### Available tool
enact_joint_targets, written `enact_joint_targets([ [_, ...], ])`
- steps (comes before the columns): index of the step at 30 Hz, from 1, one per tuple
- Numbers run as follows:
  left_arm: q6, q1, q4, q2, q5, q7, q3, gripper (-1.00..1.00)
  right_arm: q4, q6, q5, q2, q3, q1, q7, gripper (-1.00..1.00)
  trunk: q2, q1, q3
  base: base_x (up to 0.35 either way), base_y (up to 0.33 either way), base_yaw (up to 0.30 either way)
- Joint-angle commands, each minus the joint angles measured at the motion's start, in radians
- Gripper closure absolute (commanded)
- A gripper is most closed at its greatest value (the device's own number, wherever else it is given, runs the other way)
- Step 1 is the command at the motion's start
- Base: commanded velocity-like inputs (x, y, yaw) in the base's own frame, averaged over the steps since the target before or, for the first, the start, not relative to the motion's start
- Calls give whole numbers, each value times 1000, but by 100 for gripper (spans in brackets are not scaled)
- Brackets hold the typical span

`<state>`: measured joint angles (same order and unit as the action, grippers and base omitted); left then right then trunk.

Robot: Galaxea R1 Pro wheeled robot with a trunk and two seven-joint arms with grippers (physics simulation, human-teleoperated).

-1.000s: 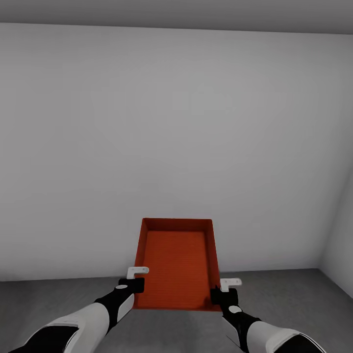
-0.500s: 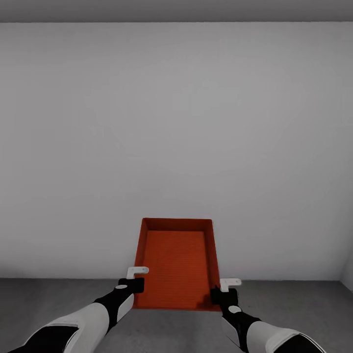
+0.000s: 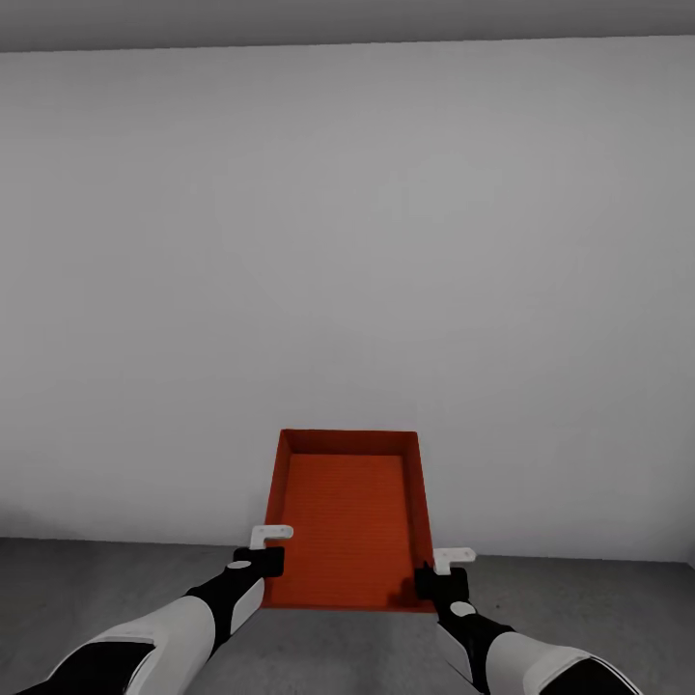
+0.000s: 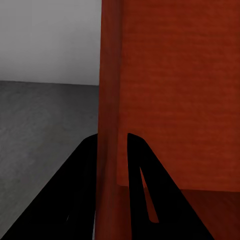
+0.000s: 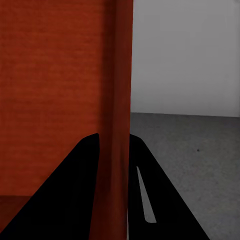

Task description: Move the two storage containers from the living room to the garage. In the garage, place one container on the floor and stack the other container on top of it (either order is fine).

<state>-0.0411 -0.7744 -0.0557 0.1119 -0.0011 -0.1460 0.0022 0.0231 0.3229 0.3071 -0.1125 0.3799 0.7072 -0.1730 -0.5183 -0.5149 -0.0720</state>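
I hold one orange-red storage container in front of me, above the dark grey floor. It is open-topped and has nothing in it. My left gripper is shut on its left wall near the front corner, and my right gripper is shut on its right wall. In the left wrist view, the black fingers pinch the thin orange wall. The right wrist view shows the same pinch on the container's wall by my right gripper. The second container is out of view.
A plain white wall stands close ahead, meeting the grey floor just beyond the container. The ceiling edge shows at the top. Bare grey floor lies to both sides of the bin.
The whole view has swung to the left: the room corner at the right has slid out of the picture. Both grippers and the container keep their places relative to me.
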Motion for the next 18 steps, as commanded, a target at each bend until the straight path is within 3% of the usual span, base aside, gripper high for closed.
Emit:
enact_joint_targets([
  [1,-3,0,2,-65,-2,-16,57,100,-3,16,-28,-1,-53,0,3,100,-1,0,0,0,0,0],
  [18,-4,0,2,-64,-2,-15,56,100,-3,12,-29,-2,-53,0,3,100,-1,0,8,0,0,0],
])
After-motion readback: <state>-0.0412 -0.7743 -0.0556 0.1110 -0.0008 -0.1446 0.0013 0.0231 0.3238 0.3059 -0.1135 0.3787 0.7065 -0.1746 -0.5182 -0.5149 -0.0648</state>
